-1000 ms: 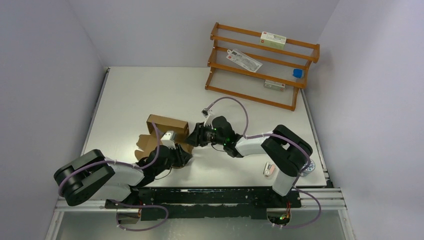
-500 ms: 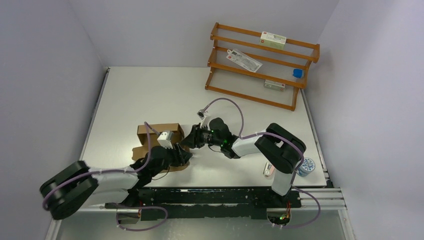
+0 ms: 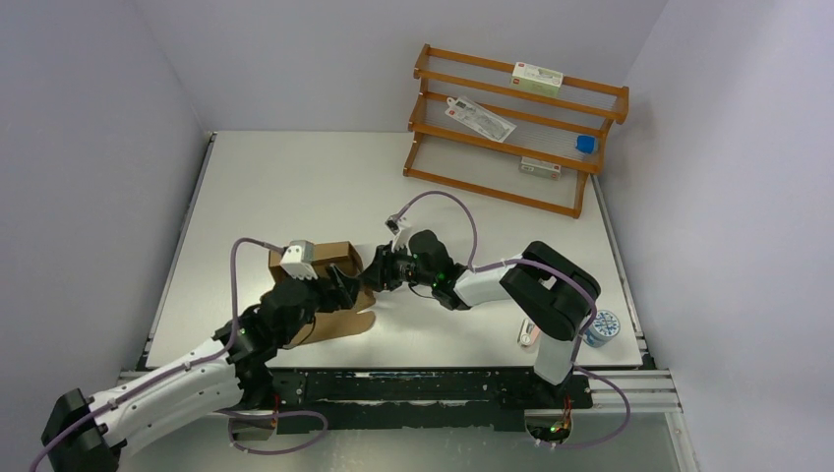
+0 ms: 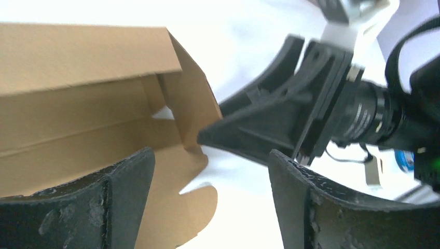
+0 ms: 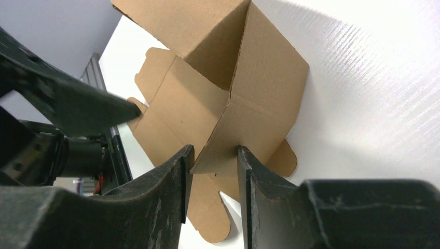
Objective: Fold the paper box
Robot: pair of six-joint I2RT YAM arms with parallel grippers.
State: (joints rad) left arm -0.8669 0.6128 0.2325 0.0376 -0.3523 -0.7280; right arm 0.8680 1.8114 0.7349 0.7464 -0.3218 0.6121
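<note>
- One paper box [image 5: 233,88] of plain brown card sits half raised in front of you. It is left of the bench's middle and closer to the near edge than to the far one.
- Two of its walls stand and meet at an upright corner fold, and the inside is open. A rounded flap lies flat on the bench [image 3: 295,177], pointing toward the right.
- Your right gripper [image 5: 214,150] comes in from the right-edge side. Its fingers are part open around the card's edge, not yet pinching it.
- Your left gripper [image 4: 211,154] is over the near side of the box with its jaws spread wide. Only the flat flap and bare bench show between them, and it grips nothing.
- The two grippers face each other just beside the box's right end.
- A wooden rack [image 3: 511,118] stands at the far right corner, and a few small packets lie on its shelves.
- Near the near right corner you have a small round patterned item [image 3: 600,327] and a small white piece [image 3: 529,334]. Both are well apart from the box.
</note>
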